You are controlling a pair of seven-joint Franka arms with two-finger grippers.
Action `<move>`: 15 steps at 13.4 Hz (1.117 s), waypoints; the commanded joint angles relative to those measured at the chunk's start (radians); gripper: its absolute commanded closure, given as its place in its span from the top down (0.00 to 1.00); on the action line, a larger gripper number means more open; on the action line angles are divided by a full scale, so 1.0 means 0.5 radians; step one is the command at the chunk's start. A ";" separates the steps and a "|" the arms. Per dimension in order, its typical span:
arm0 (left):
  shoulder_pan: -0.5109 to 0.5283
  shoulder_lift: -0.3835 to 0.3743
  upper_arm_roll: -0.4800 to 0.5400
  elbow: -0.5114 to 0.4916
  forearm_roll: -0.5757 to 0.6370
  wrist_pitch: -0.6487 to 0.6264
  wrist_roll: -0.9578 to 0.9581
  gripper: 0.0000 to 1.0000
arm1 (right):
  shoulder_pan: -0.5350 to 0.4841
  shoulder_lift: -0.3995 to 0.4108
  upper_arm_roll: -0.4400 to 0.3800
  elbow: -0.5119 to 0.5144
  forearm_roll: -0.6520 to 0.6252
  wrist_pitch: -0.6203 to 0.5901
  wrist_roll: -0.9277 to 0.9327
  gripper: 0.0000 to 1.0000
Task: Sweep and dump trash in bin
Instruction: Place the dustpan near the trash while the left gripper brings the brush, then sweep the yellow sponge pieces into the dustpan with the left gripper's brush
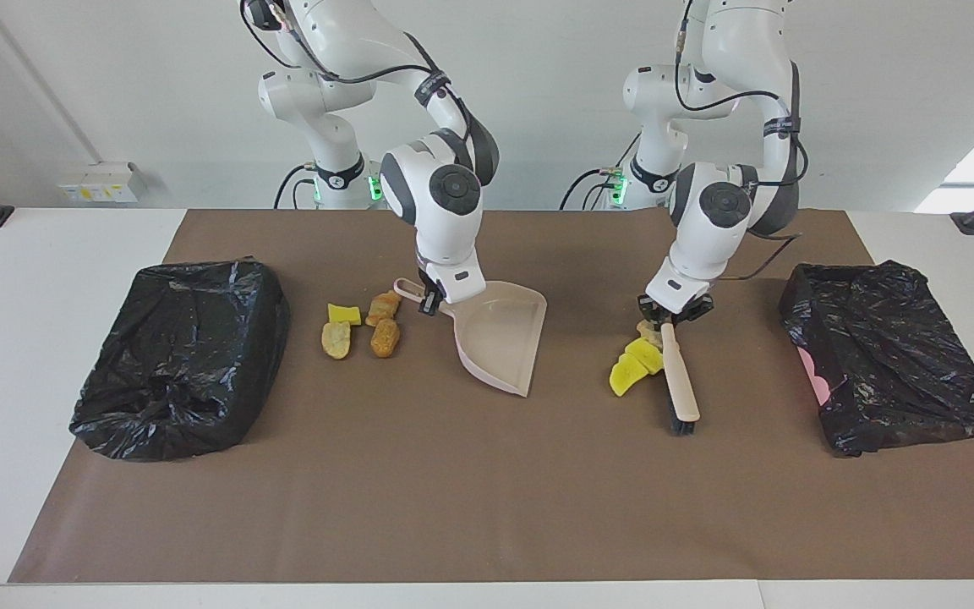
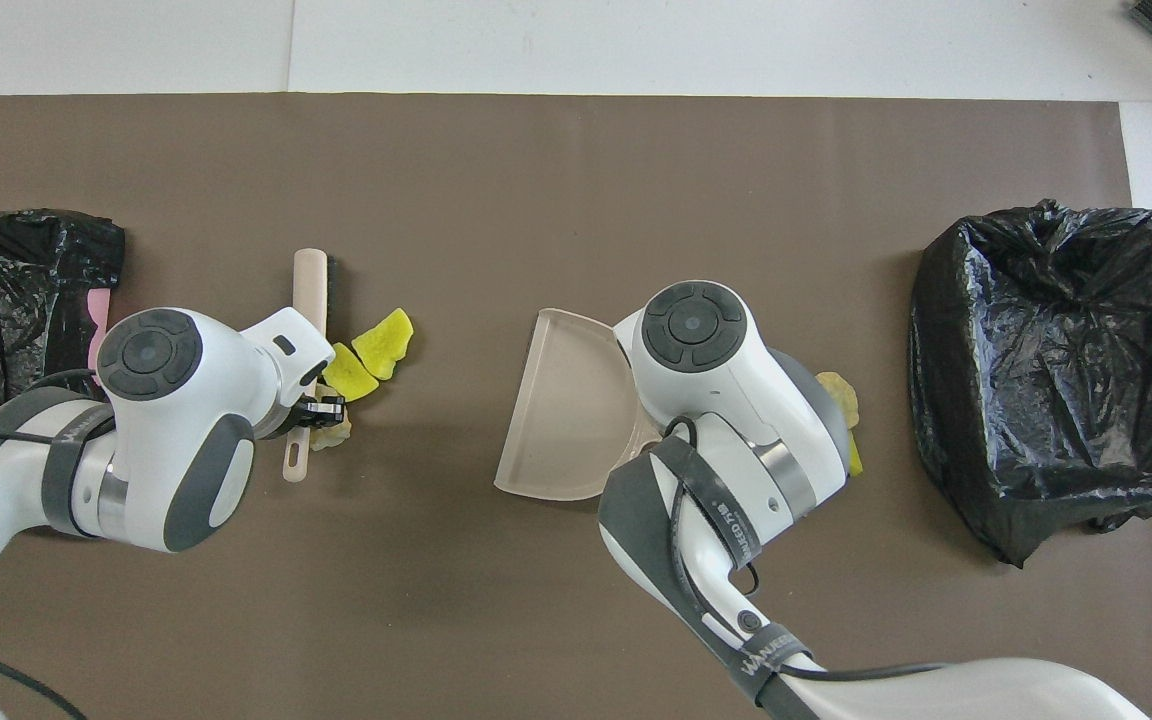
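My right gripper (image 1: 429, 302) is shut on the handle of the beige dustpan (image 1: 500, 342), which rests on the mat with its open mouth toward the left arm's end. My left gripper (image 1: 670, 316) is shut on the handle of the brush (image 1: 680, 385), whose bristles press against two yellow trash pieces (image 1: 635, 364) and a tan chunk (image 1: 647, 328). From overhead the brush (image 2: 313, 285) and yellow pieces (image 2: 383, 342) show beside the left gripper (image 2: 321, 408). More trash (image 1: 360, 326), yellow and brown lumps, lies beside the dustpan's handle. The right wrist hides that gripper from overhead.
A black-bagged bin (image 1: 178, 359) stands at the right arm's end of the brown mat (image 1: 487, 507). Another black-bagged bin (image 1: 893, 355) stands at the left arm's end, with something pink at its side. Open mat lies between dustpan and brush.
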 commanded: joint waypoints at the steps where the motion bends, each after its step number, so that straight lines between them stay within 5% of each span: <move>1: -0.194 -0.020 0.020 -0.035 -0.107 0.060 0.002 0.00 | -0.002 -0.048 0.007 -0.074 -0.042 0.095 0.041 0.00; 8: -0.646 -0.075 0.014 -0.029 -0.582 -0.023 0.021 0.00 | 0.016 -0.039 0.007 -0.090 -0.060 0.199 0.041 0.00; 10: -0.643 -0.075 0.023 0.036 -0.803 -0.118 -0.007 0.00 | 0.016 -0.036 0.007 -0.090 -0.060 0.205 0.041 0.00; 15: -0.294 -0.314 0.060 0.153 -0.700 -0.859 -0.329 0.00 | 0.013 -0.033 0.004 -0.090 -0.076 0.218 0.041 0.00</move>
